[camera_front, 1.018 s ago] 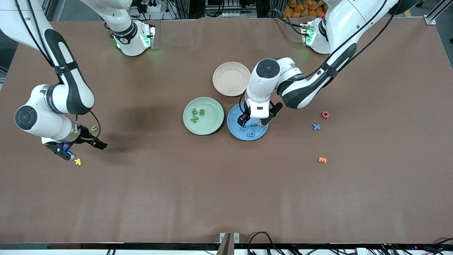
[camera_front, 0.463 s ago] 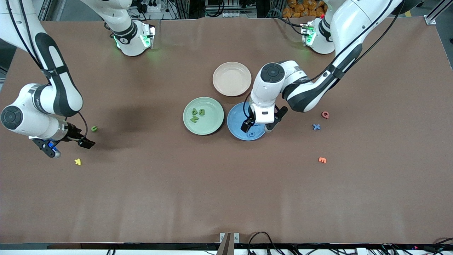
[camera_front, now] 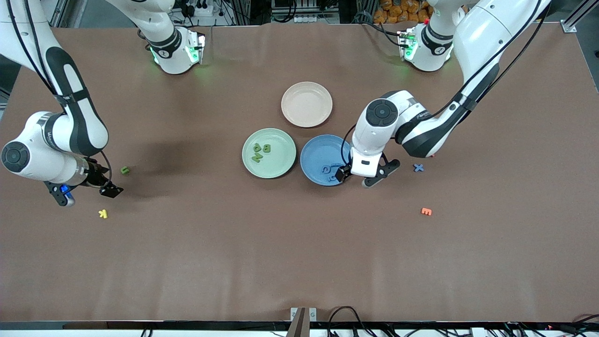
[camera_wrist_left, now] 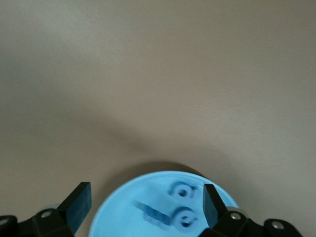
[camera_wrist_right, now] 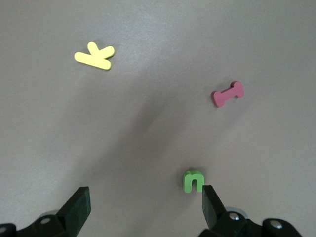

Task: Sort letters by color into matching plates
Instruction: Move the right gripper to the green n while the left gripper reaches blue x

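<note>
On the worktop [camera_front: 299, 262], your sort is most of the way through. The pale green plate [camera_front: 281, 164] holds three green letters [camera_front: 260, 152]; the blue plate [camera_front: 312, 152], just beside it toward the left arm's end, holds blue letters [camera_front: 327, 170], three of them by the left wrist view.

Several pieces remain out. The blue X [camera_front: 418, 167] lies well apart from the blue plate, toward the left arm's end. The small green letter [camera_front: 124, 170] lies toward the right arm's end, near the yellow K [camera_front: 103, 214]; a pink I [camera_wrist_right: 227, 94] shows only in the right wrist view.

Your left hand [camera_front: 358, 177] hangs over the blue plate's rim, jaws wide and empty. Your right hand [camera_front: 85, 193] hovers close to the green letter, jaws wide and empty, with that letter just inside one fingertip [camera_wrist_right: 211, 205].

Judgement: the step in hand is the left hand's move to pick up the blue X. Centre the green letter between the right hand's jaws before descending; as it stands, one finger would land on it. Keep clear of the K and the I. Ignore the orange E [camera_front: 426, 211] and the beige-pink plate [camera_front: 306, 104].
</note>
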{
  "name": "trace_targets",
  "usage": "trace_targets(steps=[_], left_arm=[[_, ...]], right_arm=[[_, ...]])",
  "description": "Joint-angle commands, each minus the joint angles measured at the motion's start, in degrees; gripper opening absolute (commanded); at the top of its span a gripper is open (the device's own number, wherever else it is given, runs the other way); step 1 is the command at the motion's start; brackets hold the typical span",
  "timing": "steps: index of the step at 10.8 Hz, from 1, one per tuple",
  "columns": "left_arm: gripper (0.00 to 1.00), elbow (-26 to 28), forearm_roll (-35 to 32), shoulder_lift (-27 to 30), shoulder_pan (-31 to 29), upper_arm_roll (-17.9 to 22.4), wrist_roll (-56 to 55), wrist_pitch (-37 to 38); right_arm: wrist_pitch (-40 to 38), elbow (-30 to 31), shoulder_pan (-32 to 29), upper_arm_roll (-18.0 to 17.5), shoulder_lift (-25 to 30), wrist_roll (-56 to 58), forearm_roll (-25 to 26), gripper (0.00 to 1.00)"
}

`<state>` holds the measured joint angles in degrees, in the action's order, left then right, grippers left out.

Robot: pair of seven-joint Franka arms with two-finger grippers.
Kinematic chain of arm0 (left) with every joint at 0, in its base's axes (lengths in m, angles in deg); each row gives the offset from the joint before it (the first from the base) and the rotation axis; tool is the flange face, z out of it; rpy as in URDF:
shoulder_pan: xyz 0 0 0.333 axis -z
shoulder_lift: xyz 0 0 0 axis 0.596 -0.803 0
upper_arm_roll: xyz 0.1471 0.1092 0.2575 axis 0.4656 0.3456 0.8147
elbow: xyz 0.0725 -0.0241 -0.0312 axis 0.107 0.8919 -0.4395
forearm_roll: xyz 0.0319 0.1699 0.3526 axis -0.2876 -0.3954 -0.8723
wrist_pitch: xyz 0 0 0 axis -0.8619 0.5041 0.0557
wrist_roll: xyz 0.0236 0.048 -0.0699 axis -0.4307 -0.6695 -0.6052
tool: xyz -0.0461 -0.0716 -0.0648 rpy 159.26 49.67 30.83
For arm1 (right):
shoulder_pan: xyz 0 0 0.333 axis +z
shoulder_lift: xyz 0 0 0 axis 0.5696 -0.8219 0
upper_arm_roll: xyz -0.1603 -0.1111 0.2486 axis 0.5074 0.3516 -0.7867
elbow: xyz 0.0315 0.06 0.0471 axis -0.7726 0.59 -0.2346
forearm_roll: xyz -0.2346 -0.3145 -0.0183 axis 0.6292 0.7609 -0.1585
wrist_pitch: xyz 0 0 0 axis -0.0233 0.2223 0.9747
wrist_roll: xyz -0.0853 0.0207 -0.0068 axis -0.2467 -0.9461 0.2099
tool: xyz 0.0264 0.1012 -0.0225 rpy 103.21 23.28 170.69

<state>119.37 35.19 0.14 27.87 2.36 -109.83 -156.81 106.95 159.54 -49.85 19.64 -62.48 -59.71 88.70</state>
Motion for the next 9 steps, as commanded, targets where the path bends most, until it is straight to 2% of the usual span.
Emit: trace_targets(steps=[1, 4, 9], left_arm=[[1.00, 2.0, 0.1, 1.5, -4.2, -0.3, 10.7, 3.0], [1.00, 3.4, 0.1, 2.5, -7.9, -0.3, 20.6, 3.1], [1.00, 6.4, -1.1, 3.5, -14.1, -0.3, 30.6, 3.0]], right_arm=[[0.8, 0.4, -0.3, 0.3, -0.2, -1.3, -0.6, 1.00], [6.4, 4.9, -1.2, 0.4, 1.0, -0.4, -0.6, 1.00], [6.7, 10.1, -1.8, 0.3, 3.7, -0.2, -0.5, 1.00]])
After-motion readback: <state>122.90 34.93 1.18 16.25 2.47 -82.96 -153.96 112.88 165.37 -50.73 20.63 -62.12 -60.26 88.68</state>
